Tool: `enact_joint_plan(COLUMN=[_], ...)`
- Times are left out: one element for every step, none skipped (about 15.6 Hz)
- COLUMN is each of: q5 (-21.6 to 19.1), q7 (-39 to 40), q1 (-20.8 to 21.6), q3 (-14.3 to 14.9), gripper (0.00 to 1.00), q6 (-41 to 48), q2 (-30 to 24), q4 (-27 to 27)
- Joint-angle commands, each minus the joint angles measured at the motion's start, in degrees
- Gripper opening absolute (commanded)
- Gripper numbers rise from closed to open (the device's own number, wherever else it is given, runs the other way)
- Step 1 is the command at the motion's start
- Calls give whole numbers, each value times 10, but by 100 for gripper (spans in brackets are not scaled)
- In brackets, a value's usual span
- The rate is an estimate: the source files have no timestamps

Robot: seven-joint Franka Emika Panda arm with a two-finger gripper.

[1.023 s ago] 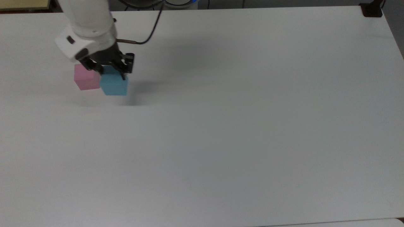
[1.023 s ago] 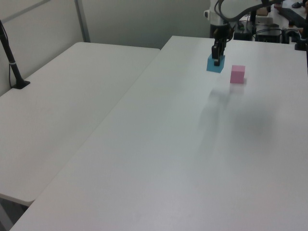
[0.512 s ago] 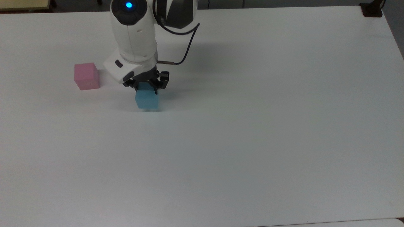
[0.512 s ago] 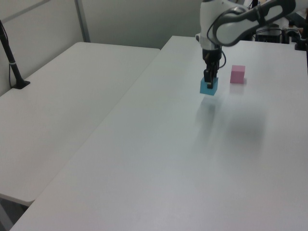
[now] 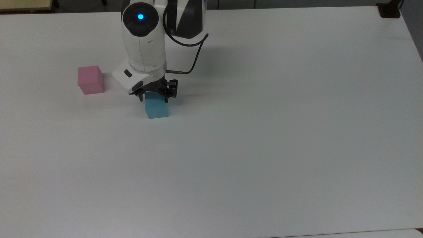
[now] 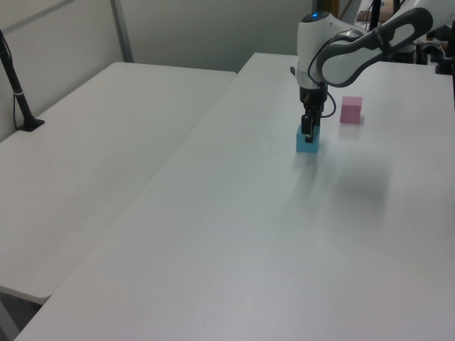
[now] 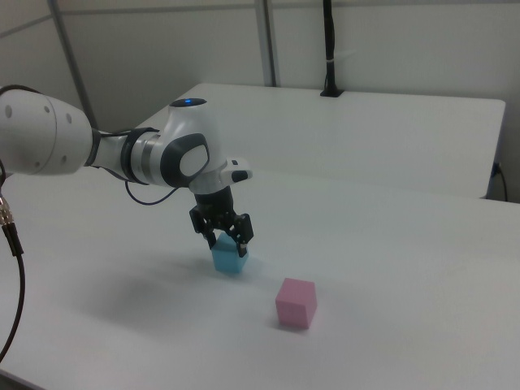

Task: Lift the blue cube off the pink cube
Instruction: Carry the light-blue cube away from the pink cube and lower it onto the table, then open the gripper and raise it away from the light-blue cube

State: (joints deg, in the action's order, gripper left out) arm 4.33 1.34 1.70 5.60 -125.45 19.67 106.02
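End effector straddles the blue cube, grip unclear; right view shows the pink cube apart.

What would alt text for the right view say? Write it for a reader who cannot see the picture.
A white robot arm's gripper is opening around a blue cube that sits on a white table. A pink cube stands apart from it, nearer the camera and toward the right view's right.

Blue cube: plain light sky-blue, upper left of top view. Pink cube: plain pale pink, further left. Table: plain white. Arm: white w/ dark grey joints, blue light on top. Gripper: black.
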Motion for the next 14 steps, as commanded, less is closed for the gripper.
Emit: enact_joint_plan(q5=[10,10,9,9,9,10,10,10,10,10,10,10,9,8], q7=[-18,-18,-33,-62,-99,-125,-134,-136,-136,-136,-136,-137,-136,-136], q1=[-3,-6,-9,-10,-10,-10,-11,-11,-10,-10,-10,-9,-8,-6], q3=[0,0,0,0,0,1,1,3,5,6,7,7,8,13], gripper=[100,100,100,100,100,100,100,100,100,100,100,100,100,100], q6=[12,27,43,61,89,120,145,167,189,209,230,248,260,267], q2=[-16,-22,-33,-45,-62,-77,-92,-108,-123,-139,-153,-168,-183,-198], q4=[5,1,-4,-11,-20,-28,-35,-40,-41,-42,-44,-48,-51,-51])
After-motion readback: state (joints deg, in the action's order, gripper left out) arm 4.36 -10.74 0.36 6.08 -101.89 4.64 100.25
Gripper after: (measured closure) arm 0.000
